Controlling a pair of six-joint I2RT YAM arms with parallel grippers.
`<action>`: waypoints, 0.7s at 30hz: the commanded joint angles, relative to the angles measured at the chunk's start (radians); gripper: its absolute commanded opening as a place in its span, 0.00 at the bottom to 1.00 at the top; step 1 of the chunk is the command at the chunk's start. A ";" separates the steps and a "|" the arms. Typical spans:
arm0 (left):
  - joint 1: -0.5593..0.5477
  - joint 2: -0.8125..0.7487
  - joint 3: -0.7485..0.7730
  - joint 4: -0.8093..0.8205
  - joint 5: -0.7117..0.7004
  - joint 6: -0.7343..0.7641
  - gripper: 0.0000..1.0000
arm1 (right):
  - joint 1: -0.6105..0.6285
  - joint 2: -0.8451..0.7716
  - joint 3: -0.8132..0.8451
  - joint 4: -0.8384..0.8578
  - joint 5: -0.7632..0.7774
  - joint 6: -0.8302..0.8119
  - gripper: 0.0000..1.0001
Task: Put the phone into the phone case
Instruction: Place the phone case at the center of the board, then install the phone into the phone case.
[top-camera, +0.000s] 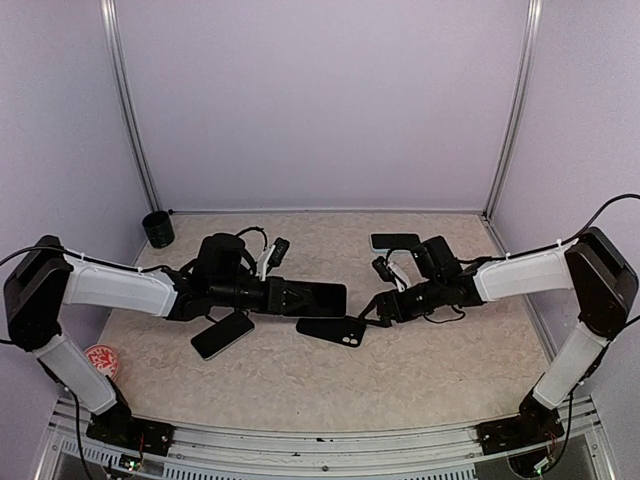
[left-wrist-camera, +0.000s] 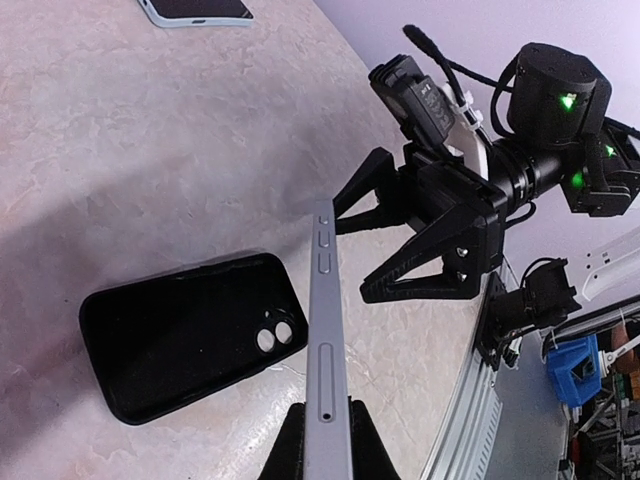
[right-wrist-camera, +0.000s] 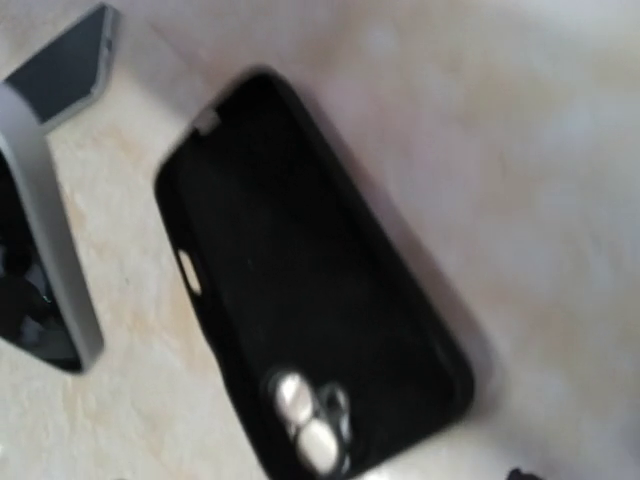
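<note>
Here, left pincer (left-wrist-camera: 325, 445) clamping phone (left-wrist-camera: 325, 340), case (left-wrist-camera: 180, 335) flat nearby, right pincer (left-wrist-camera: 352, 255) spread

No lettering you can read.
You'll see a red-and-white round disc (top-camera: 101, 360) and a small white label (left-wrist-camera: 432, 100) on the right arm's camera housing (left-wrist-camera: 398, 78), but both prints are too small to make out; the phone (left-wrist-camera: 325, 340) and phone case (left-wrist-camera: 185, 335) show no legible markings.

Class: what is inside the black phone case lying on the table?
Nothing; the case is empty. Table shows through its camera holes; the rest beneath is covered.
</note>
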 joint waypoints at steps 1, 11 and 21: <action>0.006 0.050 0.059 -0.037 0.069 0.031 0.00 | -0.003 -0.068 -0.081 0.134 -0.010 0.150 0.79; 0.018 0.174 0.171 -0.143 0.149 0.047 0.00 | 0.000 -0.081 -0.135 0.179 0.016 0.203 0.80; 0.040 0.273 0.300 -0.293 0.186 0.100 0.00 | 0.030 -0.016 -0.118 0.220 -0.002 0.221 0.81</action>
